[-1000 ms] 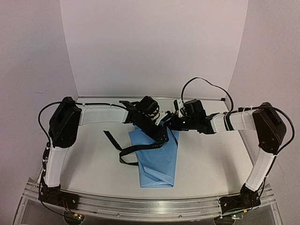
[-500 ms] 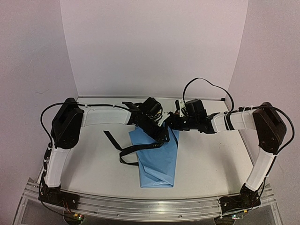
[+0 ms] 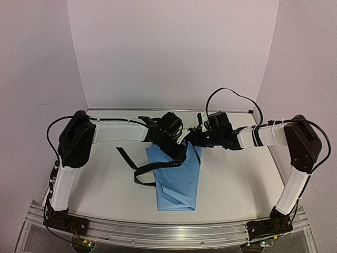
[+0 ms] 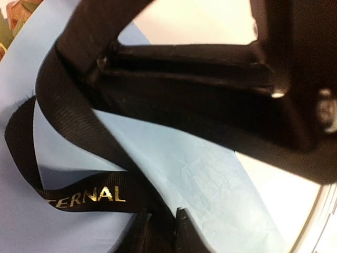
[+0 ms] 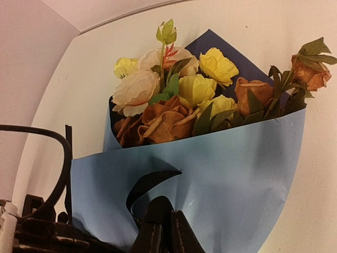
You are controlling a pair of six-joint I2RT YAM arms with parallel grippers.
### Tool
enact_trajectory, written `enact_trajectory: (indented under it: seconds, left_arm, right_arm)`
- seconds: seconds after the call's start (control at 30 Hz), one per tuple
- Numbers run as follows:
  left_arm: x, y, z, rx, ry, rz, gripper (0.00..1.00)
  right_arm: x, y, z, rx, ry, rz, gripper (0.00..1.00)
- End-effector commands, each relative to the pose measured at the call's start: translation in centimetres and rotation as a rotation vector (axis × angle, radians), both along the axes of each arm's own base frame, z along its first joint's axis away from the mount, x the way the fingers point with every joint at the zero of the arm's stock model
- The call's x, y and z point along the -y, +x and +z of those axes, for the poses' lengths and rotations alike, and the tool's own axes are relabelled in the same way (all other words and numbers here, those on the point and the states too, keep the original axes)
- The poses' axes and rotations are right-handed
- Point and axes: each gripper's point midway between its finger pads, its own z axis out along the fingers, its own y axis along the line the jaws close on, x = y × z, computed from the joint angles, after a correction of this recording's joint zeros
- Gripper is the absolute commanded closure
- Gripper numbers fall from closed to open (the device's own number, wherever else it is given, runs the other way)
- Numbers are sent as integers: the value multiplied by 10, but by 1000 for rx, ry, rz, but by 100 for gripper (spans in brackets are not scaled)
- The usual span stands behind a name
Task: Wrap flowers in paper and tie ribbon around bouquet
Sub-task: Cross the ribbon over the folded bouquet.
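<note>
The bouquet lies mid-table, its light-blue paper wrapped as a cone around the flowers, whose yellow, pink and orange blooms show above the rim. The black ribbon crosses the cone's upper part and trails off to the left. My left gripper sits over the cone near its wide end. In the left wrist view the lettered ribbon runs down between that gripper's narrow jaws. My right gripper is just beyond; in the right wrist view it pinches a curling ribbon end.
A loose ribbon tail lies on the white table left of the cone. White walls stand behind and at both sides. A metal rail runs along the near edge. The right arm's cable loops above its wrist.
The left jaws have narrowed onto the ribbon. Both arms stay almost still over the cone's wide end; the bouquet has not moved.
</note>
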Motion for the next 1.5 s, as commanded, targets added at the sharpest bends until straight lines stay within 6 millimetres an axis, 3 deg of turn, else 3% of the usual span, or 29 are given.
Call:
enact_trajectory:
  seconds: [0.0, 0.23, 0.43, 0.73, 1.07, 1.47]
  left_arm:
    - [9, -4, 17, 40, -48, -34, 95]
    - [8, -14, 42, 18, -157, -87, 100]
    - [-6, -18, 72, -103, -345, -134, 100]
    - [-13, -23, 81, -230, -444, -201, 100]
    - [-15, -16, 72, -364, -505, -239, 100]
    - [-25, -10, 72, -520, -581, -275, 100]
  right_arm:
    - [-13, 8, 25, 59, 49, 11, 91]
    - [-7, 9, 23, 56, 47, -2, 82]
    - [-4, 6, 29, 53, 68, 19, 62]
    - [4, -10, 35, 51, 76, 44, 40]
    - [24, -30, 41, 10, 70, 67, 41]
    - [17, -68, 38, 183, -10, 360, 41]
